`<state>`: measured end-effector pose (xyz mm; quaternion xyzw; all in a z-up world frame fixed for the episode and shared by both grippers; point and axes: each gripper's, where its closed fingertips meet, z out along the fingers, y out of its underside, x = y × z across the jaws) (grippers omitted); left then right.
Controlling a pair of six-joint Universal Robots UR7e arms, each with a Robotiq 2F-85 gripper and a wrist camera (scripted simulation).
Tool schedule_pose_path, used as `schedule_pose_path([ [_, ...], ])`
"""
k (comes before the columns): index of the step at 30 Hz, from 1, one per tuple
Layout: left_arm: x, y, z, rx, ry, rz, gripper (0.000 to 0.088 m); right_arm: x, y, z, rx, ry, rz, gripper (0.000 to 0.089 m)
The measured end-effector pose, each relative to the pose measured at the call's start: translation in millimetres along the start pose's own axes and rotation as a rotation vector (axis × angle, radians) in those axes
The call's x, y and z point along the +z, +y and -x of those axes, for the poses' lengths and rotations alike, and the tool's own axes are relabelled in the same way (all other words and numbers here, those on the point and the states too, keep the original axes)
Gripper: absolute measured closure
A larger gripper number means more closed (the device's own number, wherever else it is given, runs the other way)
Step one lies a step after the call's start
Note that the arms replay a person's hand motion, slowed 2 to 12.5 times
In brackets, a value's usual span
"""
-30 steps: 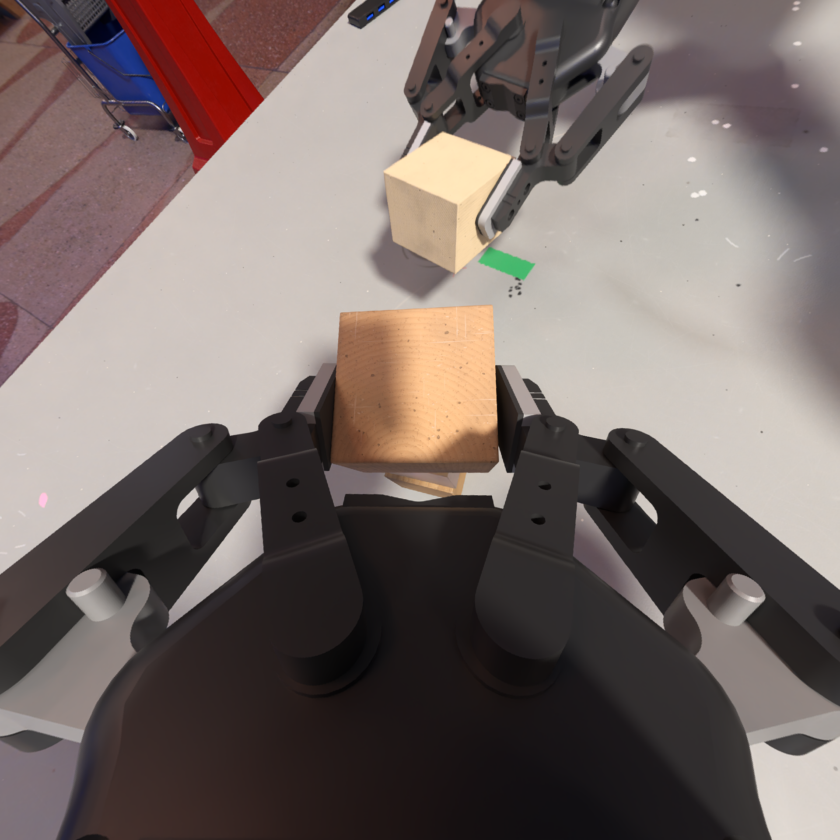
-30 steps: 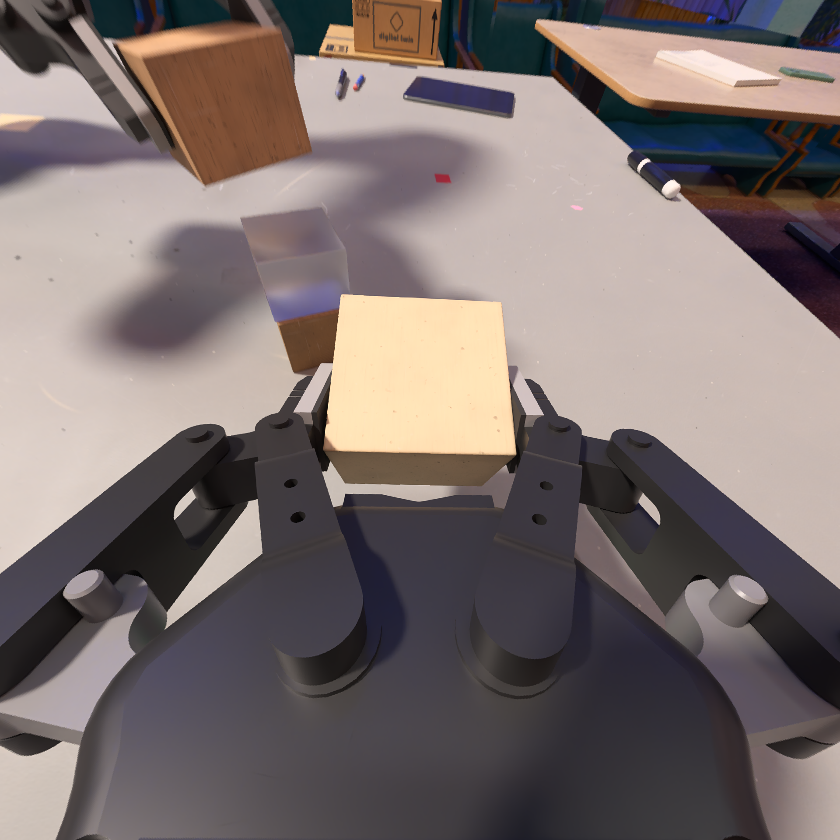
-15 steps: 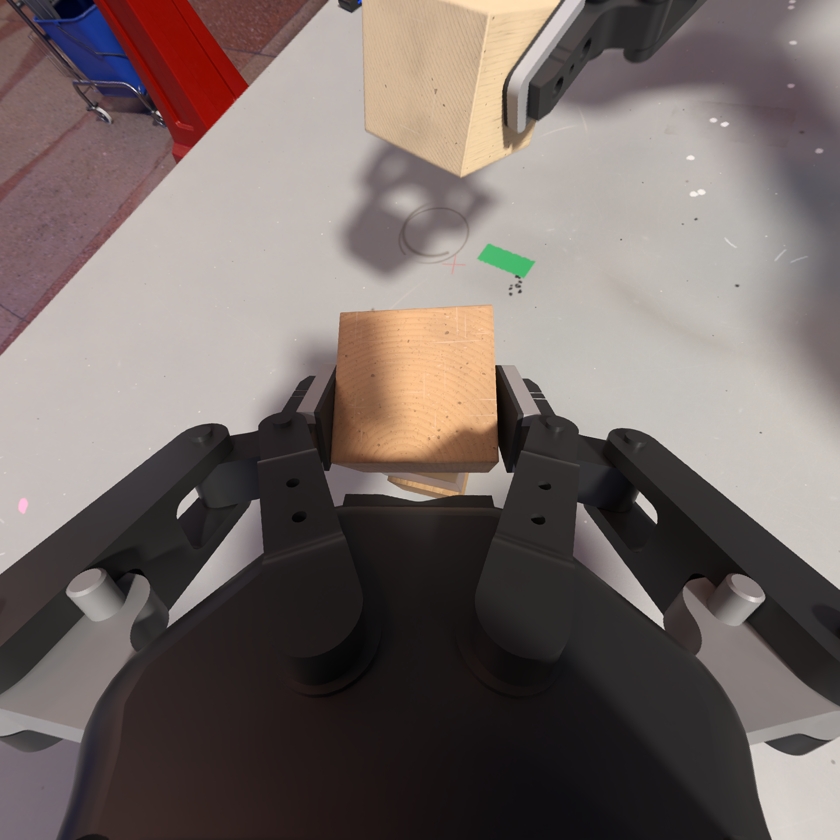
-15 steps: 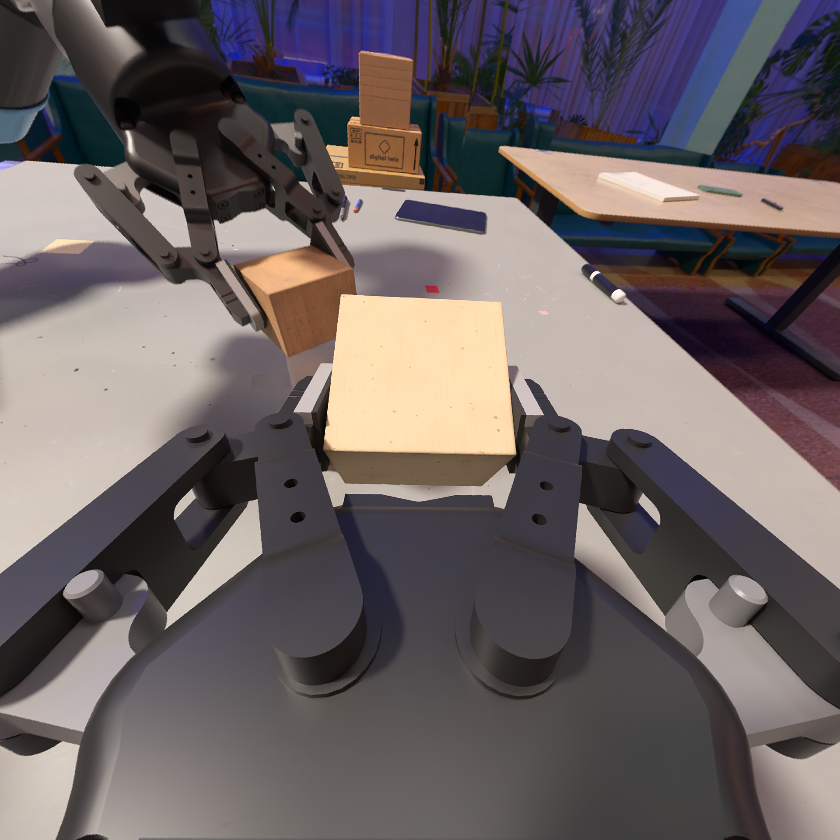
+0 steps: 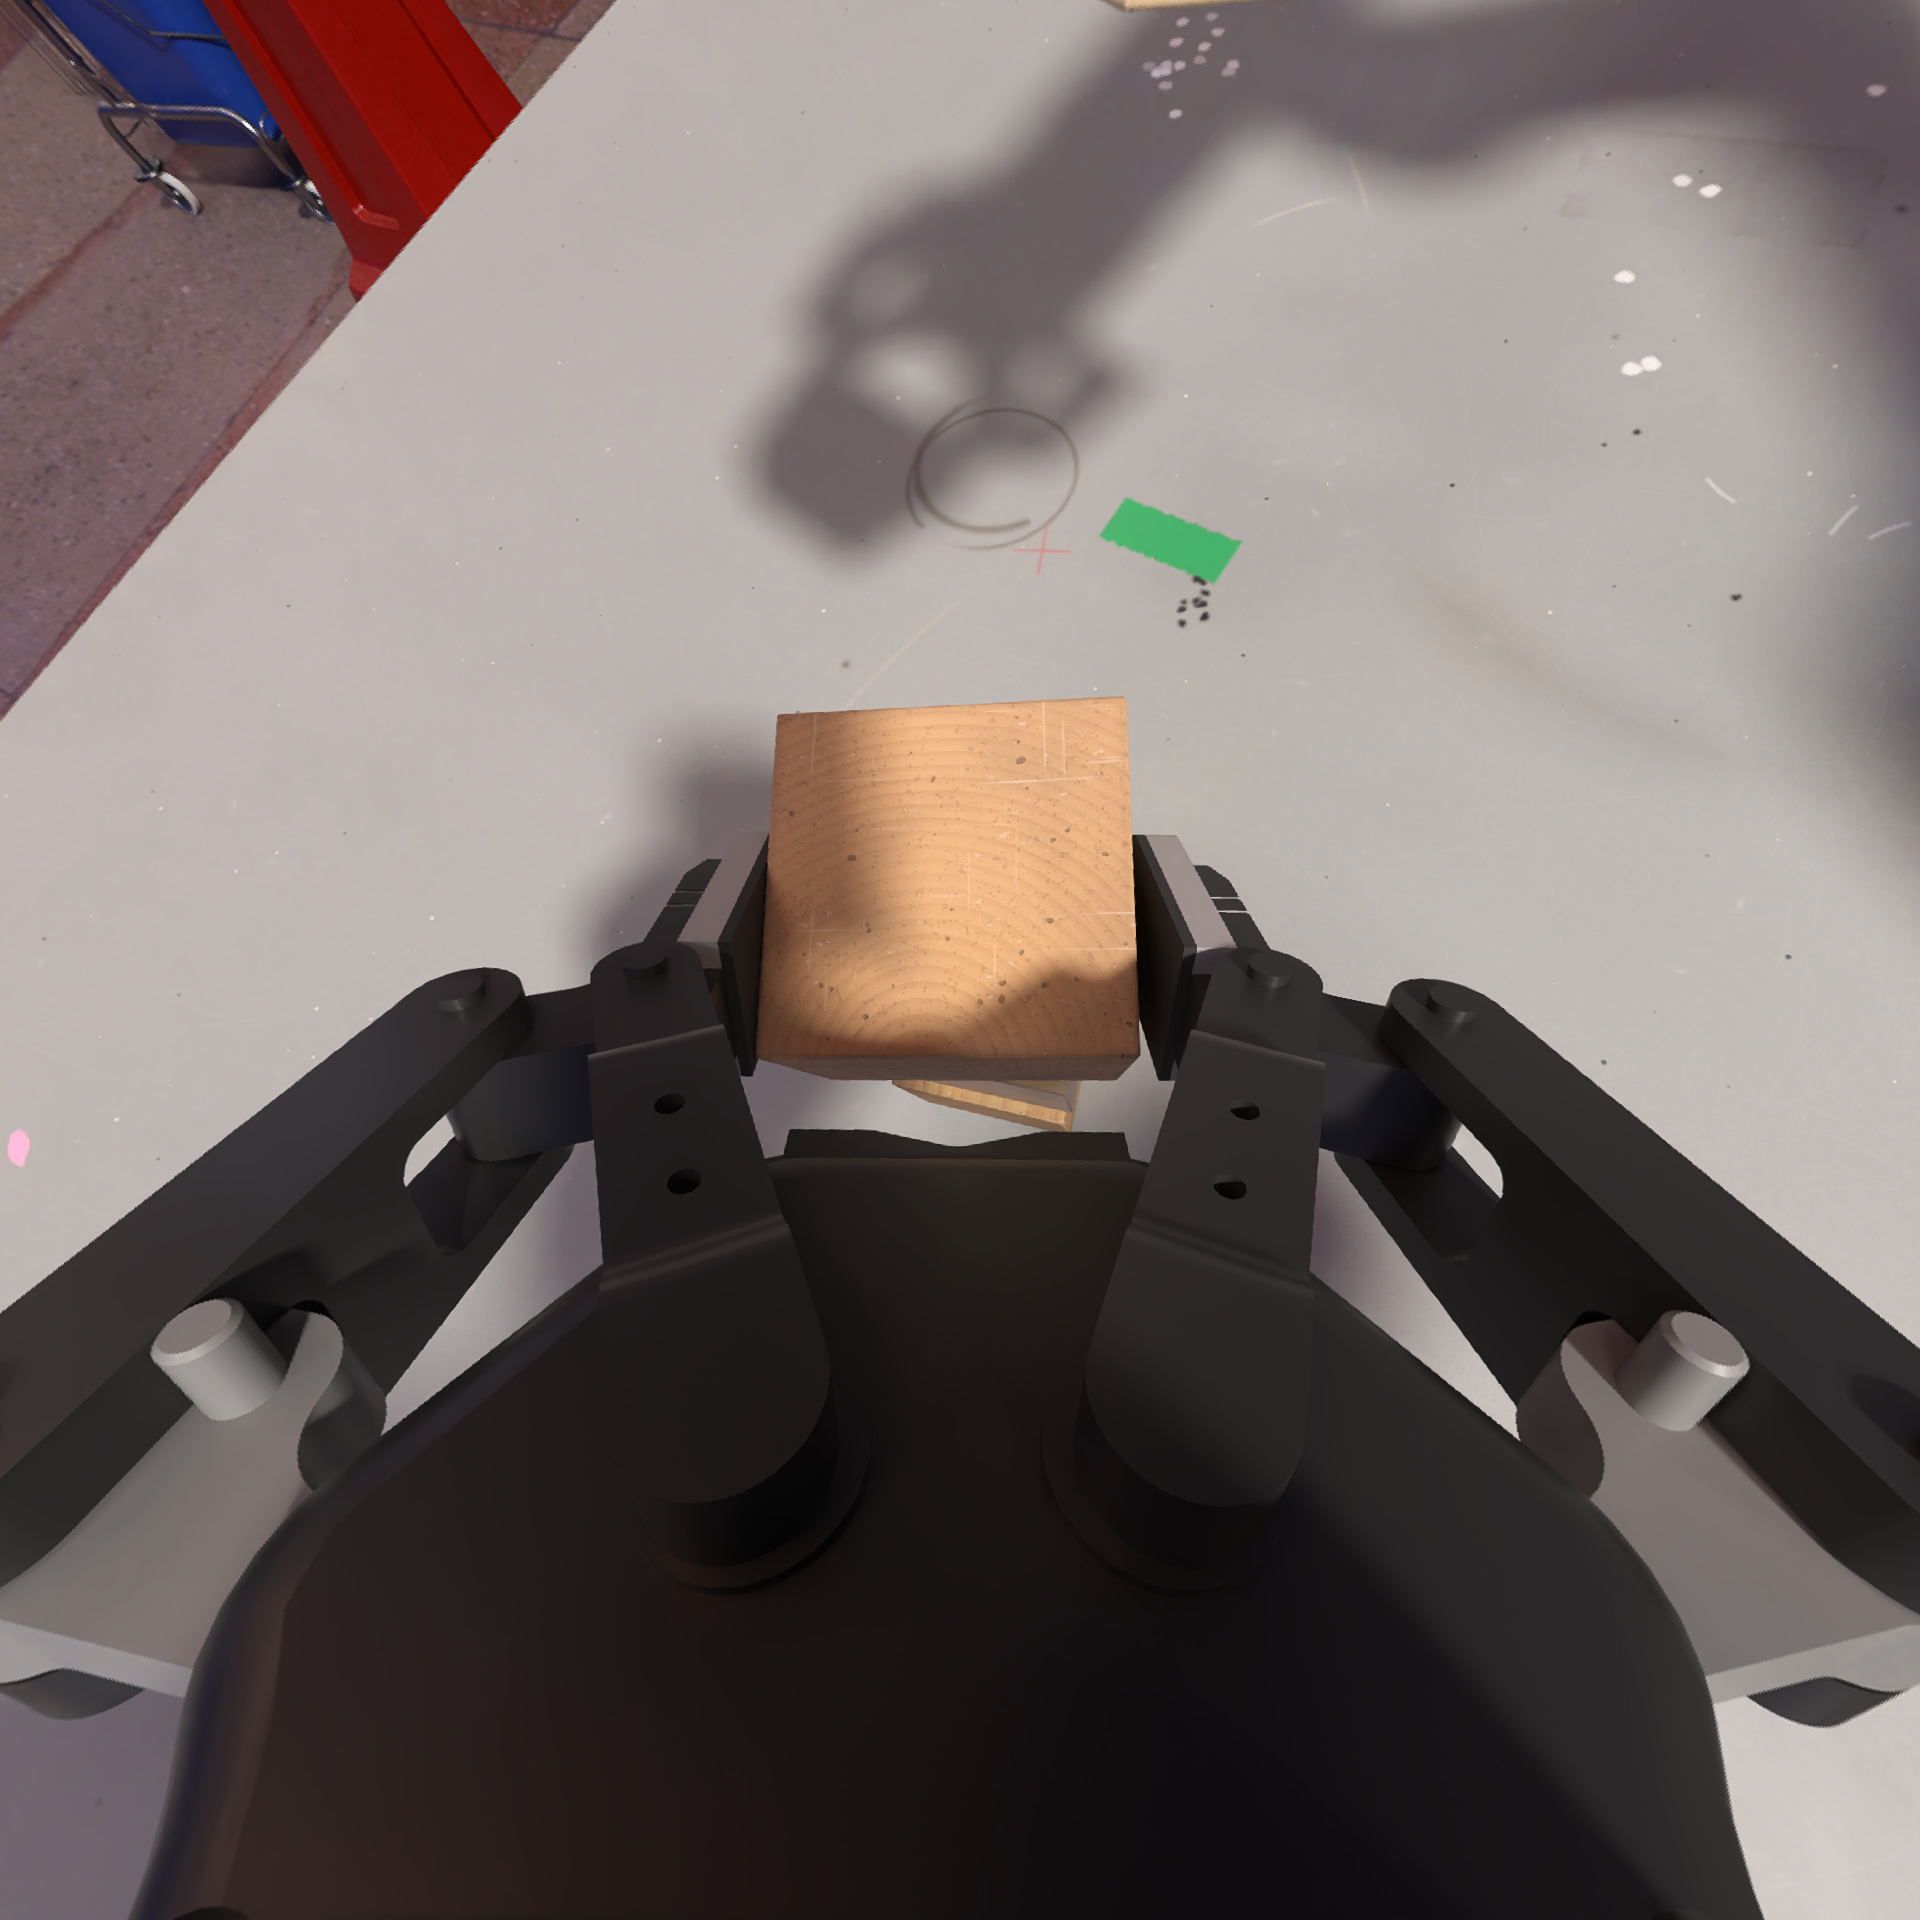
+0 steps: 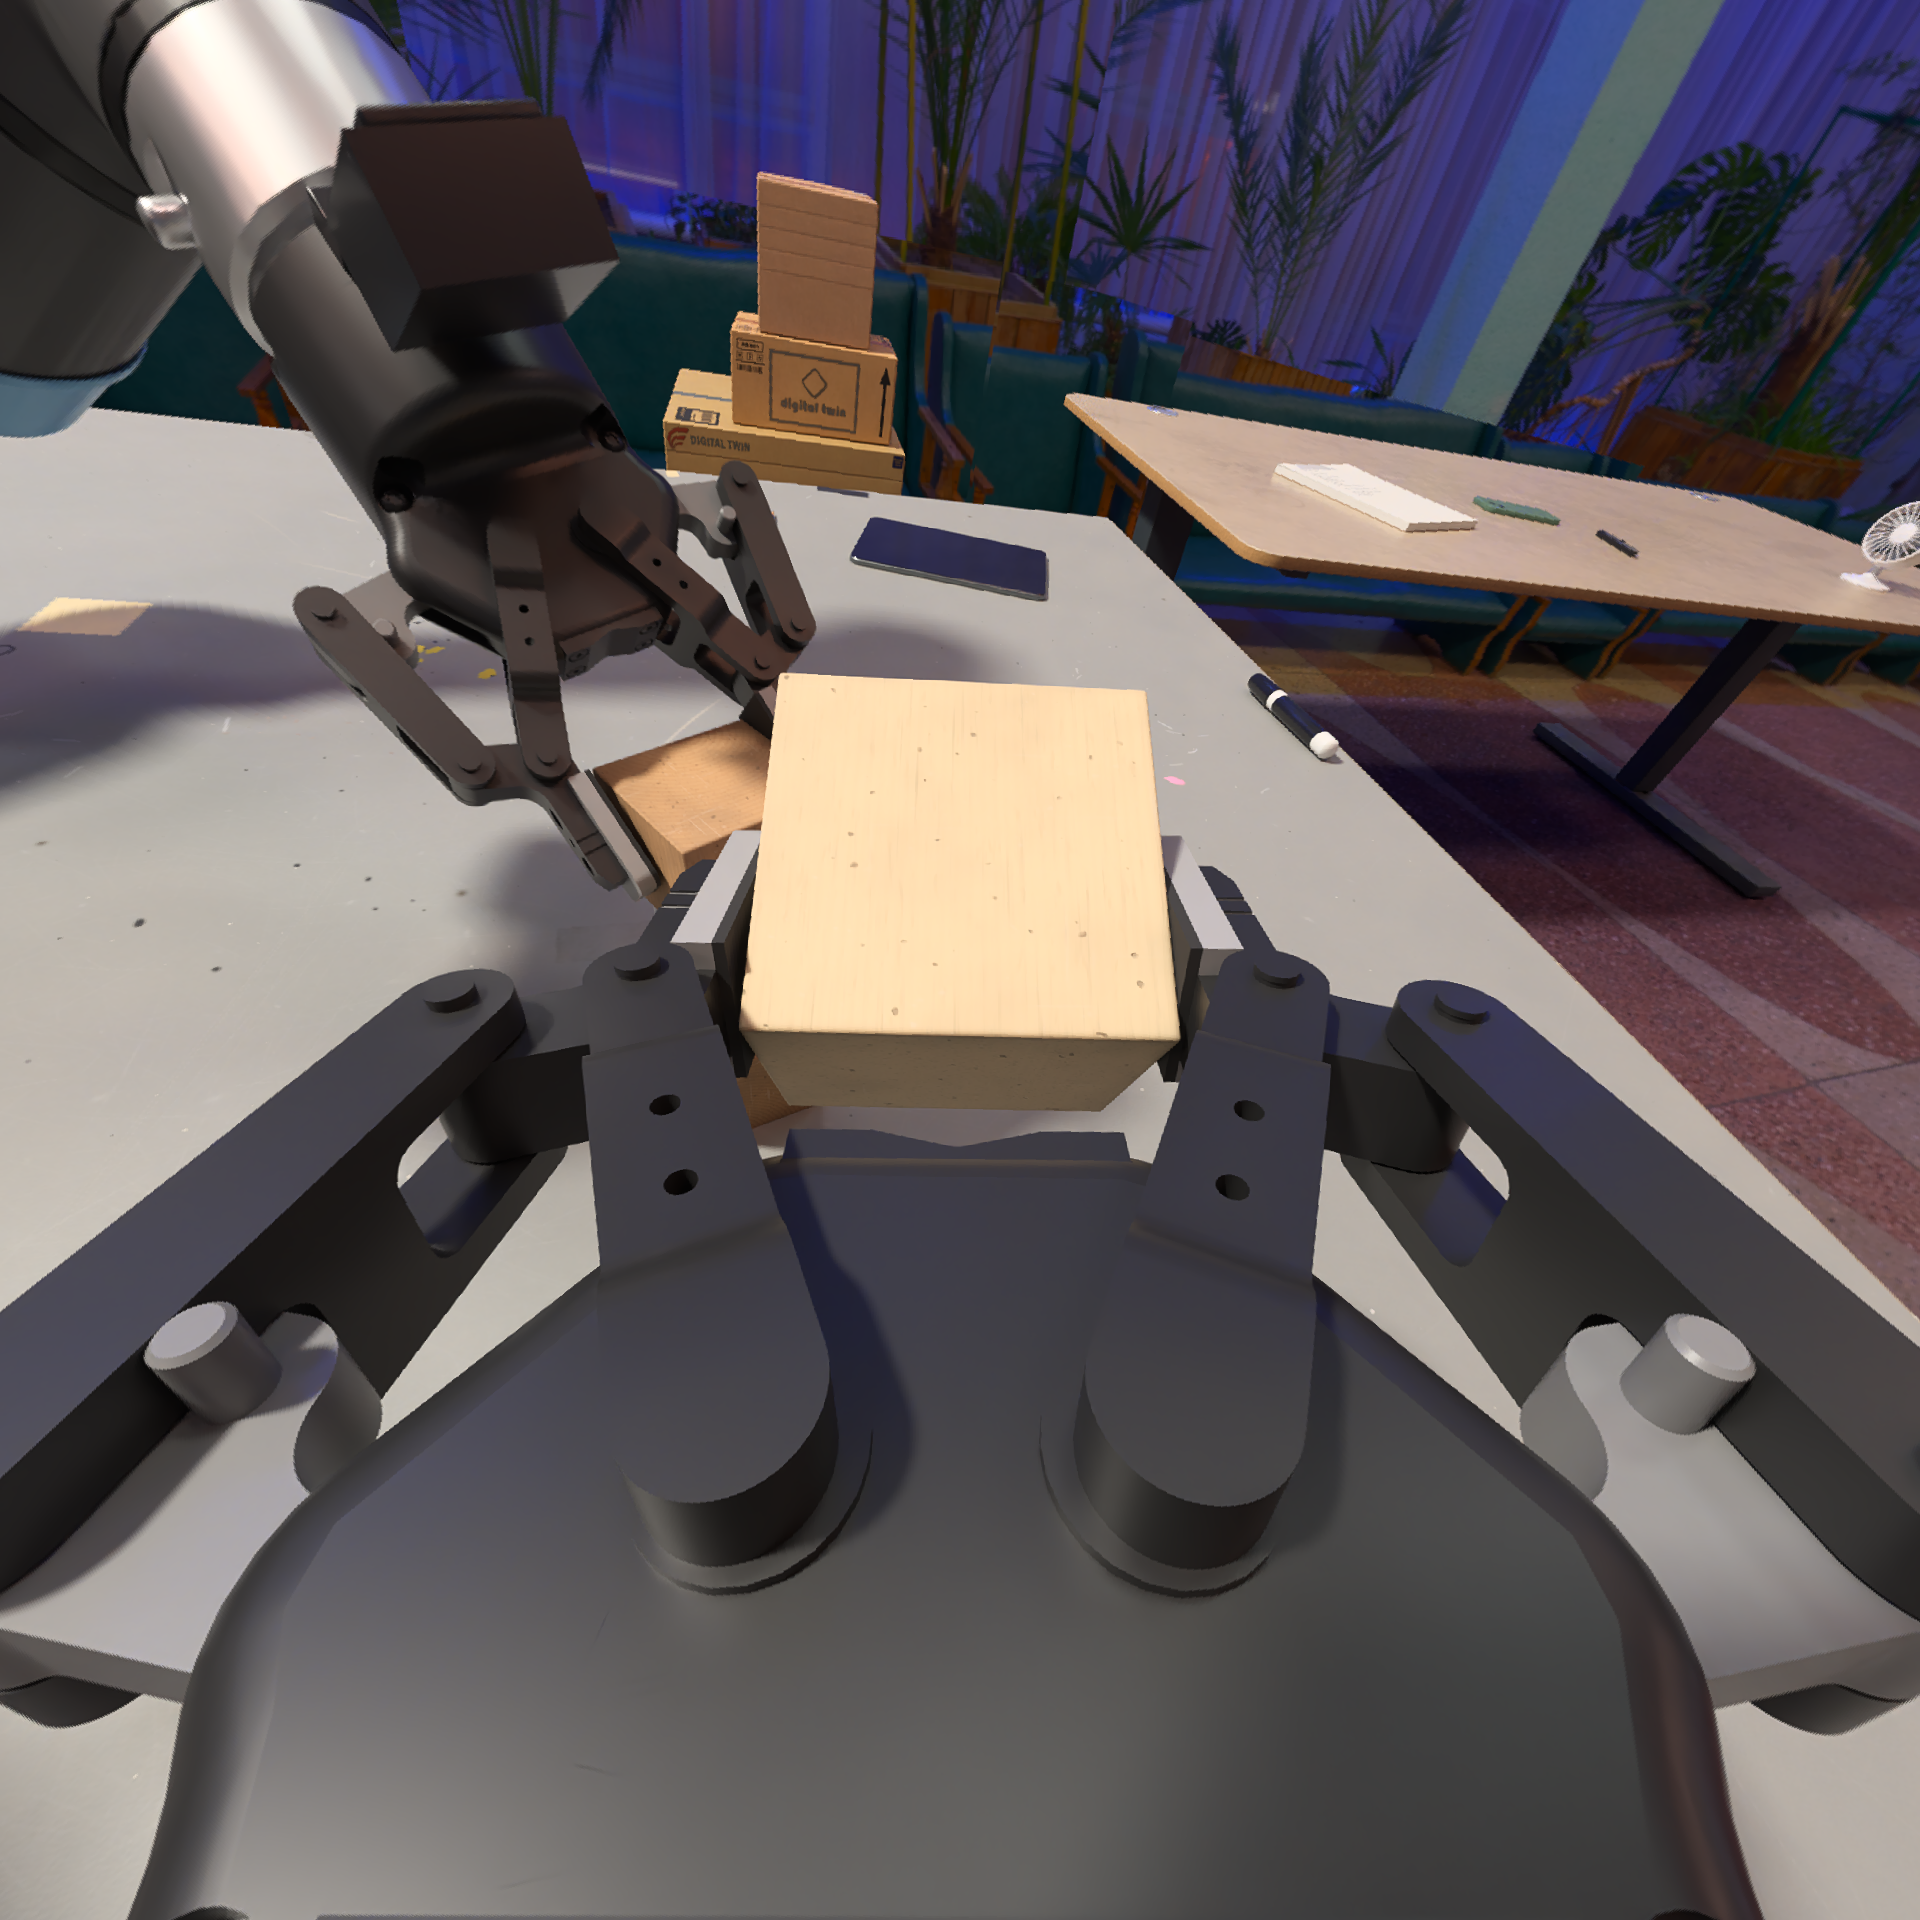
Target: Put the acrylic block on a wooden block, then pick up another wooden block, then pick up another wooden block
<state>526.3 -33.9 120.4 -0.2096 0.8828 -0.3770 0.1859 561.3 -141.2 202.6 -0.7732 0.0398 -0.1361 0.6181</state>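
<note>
From the left wrist view you look down on a pale grey, speckled tabletop (image 5: 416,623), with a red panel (image 5: 364,125) and tiled floor past its left edge. A strip of green tape (image 5: 1170,537) and a faint pencilled ring (image 5: 992,478) lie ahead, under an arm's shadow. Your left gripper (image 5: 951,925) is clamped on the reddish-brown wooden cube (image 5: 948,883), one pad flat on each side face and the cube clear of the table. Just beneath its near edge a sliver of a light wooden block (image 5: 992,1103) shows; you cannot tell from here whether the acrylic block sits on it, because the held cube covers that spot.

From the right wrist view the same grey table runs toward stacked cardboard boxes (image 6: 800,395), a dark flat tablet (image 6: 951,558), a black marker (image 6: 1291,715) and a second, tan table (image 6: 1507,520) among plants. Your right gripper (image 6: 961,914) is closed tight on the pale cream wooden cube (image 6: 956,873), lifted off the surface. The left gripper and its brown cube sit just beyond, very near.

Both pickups look done. The risk is collision: the two held cubes are close, and a sideways move could knock one from its grip or topple the stack hidden below.
</note>
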Motion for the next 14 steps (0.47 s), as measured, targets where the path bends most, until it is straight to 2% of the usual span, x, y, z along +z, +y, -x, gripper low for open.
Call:
schedule_pose_path([
  [9,4,5,-1,-0.006,0.015,0.008,0.0319,2,-9.3,10,-0.048,0.001,0.022,0.0316],
  [14,6,7,-2,-0.011,0.026,0.006,0.0319,5,-10.8,18,-0.068,-0.023,0.030,0.0316],
])
